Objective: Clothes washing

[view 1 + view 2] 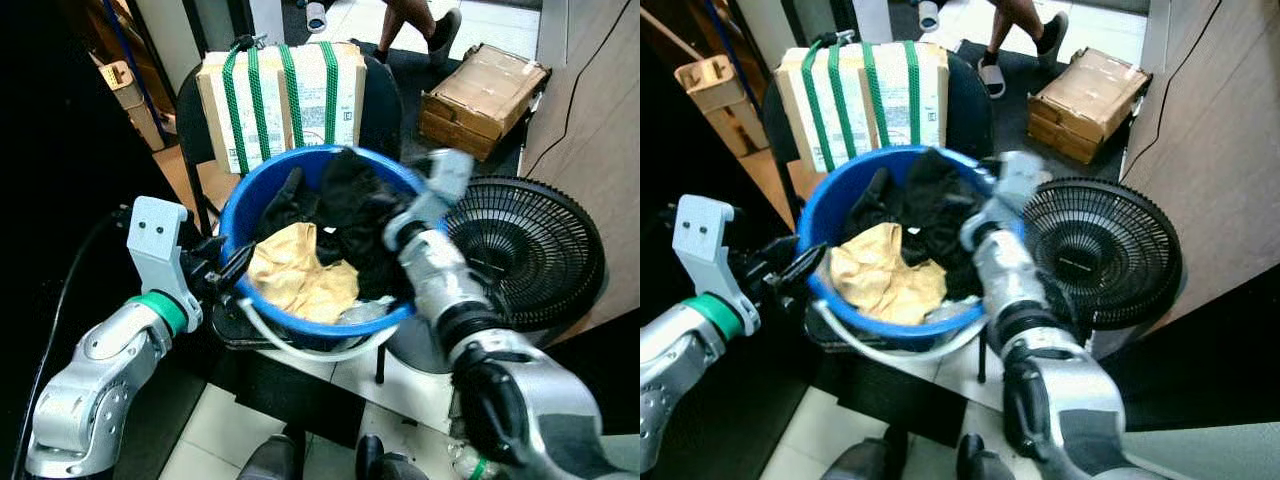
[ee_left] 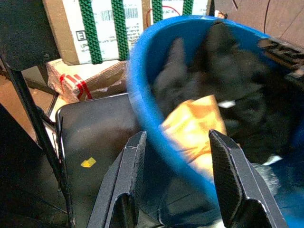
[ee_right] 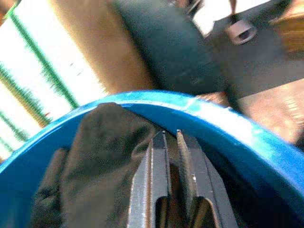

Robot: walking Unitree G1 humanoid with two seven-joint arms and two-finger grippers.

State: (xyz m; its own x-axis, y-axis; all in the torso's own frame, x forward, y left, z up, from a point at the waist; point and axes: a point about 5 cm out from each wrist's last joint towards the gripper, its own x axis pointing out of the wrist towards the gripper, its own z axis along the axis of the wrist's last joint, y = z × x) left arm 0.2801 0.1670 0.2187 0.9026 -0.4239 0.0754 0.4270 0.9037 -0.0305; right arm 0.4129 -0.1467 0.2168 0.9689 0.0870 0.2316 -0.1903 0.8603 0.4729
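A blue basin (image 1: 236, 215) sits on a dark seat, holding black garments (image 1: 350, 195) and a crumpled yellow cloth (image 1: 295, 270). My left gripper (image 1: 232, 268) is at the basin's near left rim. In the left wrist view it (image 2: 178, 159) is open, and the blue rim (image 2: 142, 99) runs between its fingers (image 2: 133, 175). My right arm reaches over the basin's right side. In the right wrist view the right gripper (image 3: 173, 152) is shut, just inside the far rim (image 3: 209, 114) and lying beside a black garment (image 3: 99, 161).
A cardboard box with green straps (image 1: 285, 95) stands on a black chair right behind the basin. A black floor fan (image 1: 525, 250) is close on the right, against a wooden panel. Another carton (image 1: 485, 95) and a person's legs (image 1: 415, 25) are farther back.
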